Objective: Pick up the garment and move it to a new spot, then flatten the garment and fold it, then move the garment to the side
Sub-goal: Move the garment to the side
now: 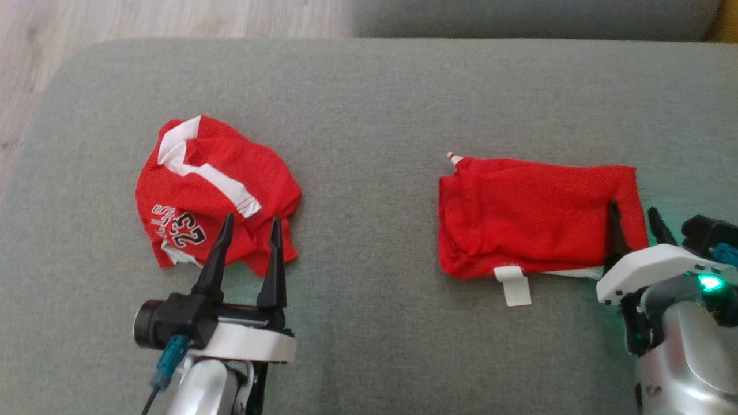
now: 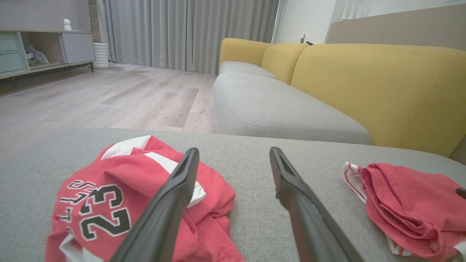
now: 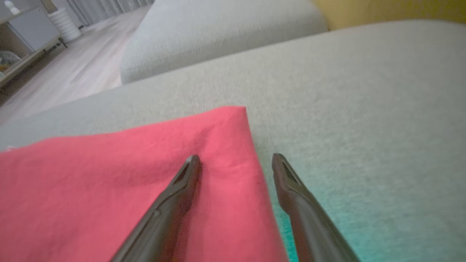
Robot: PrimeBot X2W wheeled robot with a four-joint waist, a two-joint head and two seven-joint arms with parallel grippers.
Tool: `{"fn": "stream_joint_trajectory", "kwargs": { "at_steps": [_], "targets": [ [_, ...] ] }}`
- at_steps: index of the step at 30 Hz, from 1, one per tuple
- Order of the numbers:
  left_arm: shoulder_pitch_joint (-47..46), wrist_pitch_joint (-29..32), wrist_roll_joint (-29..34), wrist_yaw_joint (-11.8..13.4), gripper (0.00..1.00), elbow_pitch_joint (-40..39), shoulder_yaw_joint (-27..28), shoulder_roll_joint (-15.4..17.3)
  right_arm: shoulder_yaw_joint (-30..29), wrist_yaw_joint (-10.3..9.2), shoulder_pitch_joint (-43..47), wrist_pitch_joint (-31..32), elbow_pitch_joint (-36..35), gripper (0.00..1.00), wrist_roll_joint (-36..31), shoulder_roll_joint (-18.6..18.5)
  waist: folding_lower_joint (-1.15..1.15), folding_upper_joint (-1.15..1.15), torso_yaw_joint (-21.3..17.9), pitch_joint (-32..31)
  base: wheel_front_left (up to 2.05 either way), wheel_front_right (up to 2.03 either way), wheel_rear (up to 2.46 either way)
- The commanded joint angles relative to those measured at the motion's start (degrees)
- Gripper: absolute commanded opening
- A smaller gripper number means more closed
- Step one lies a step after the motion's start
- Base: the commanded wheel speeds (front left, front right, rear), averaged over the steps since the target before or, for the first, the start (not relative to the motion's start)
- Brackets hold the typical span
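I am watching the left gripper hovering with its fingers spread wide over the near edge of the crumpled red jersey, which is lying on the left of the grey cushion. The right gripper, equally wide and holding nothing, is straddling the right edge of the folded red garment, one finger over cloth, the other over bare cushion.

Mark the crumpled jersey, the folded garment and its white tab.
crumpled jersey (image 1: 196,199), head view, red fabric above the number.
folded garment (image 1: 530,219), head view, middle of its top layer.
white tab (image 1: 514,287), head view, its middle.
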Motion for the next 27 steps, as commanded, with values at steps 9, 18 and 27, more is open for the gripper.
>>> {"fn": "stream_joint_trajectory", "kwargs": {
  "at_steps": [9, 18, 27],
  "targets": [
    [-3.3, -0.5, -0.6, 0.9, 1.0, -1.1, 0.3, -0.1, 2.1, -0.04, -6.0, 1.6, 9.0, 0.0, -2.9, -0.3, -0.01, 0.0, 1.5, 1.6, 0.0, 0.0, 0.0],
    [-2.6, -0.5, -0.9, 1.2, 1.0, -0.6, 0.5, -0.1, 4.7, -0.04, -6.3, 1.6, 6.5, 0.0, -9.5, -2.9, -0.01, 0.0, -0.7, -1.1, 0.0, 0.0, 0.0],
    [-2.7, -0.5, -1.1, 1.4, 1.0, -1.5, 0.4, -0.1, 9.3, -0.04, -6.4, 6.9, -0.1, 0.0, -9.7, -21.5, -0.01, 0.0, -2.1, -0.2, 0.0, 0.0, 0.0]
  ]
}}
